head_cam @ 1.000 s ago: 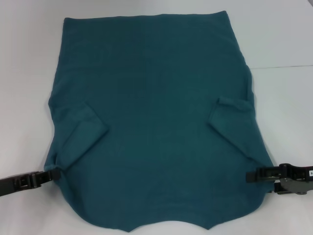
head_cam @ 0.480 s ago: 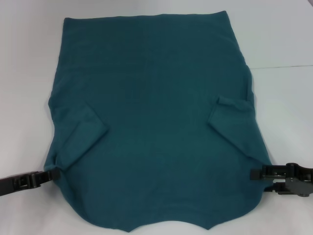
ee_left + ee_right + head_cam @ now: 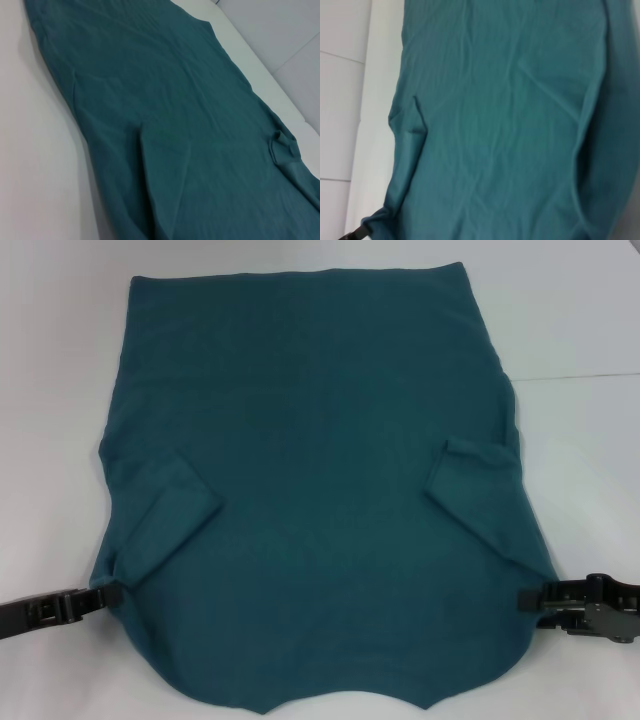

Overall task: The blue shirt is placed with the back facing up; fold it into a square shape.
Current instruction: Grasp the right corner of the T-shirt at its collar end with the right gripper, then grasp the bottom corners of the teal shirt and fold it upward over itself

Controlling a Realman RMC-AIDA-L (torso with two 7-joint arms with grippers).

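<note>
The blue shirt (image 3: 315, 490) lay spread flat, back up, on the white surface (image 3: 580, 330), with both sleeves already turned in over the body, so the sleeve step looked done and a lengthwise or crosswise fold was next. The left hand (image 3: 108, 592) sat at the shirt's near left edge, its tip touching the cloth; it was clenched on the hem. The right hand (image 3: 528, 600) stood just beside the near right edge, apparently not gripping anything, though its fingers were too small to judge. The next move would call for the right hand to take a matching edge point before lifting. Compared with a second earlier, the right hand had drawn outward, away from the shirt, while the left had stayed put.
</note>
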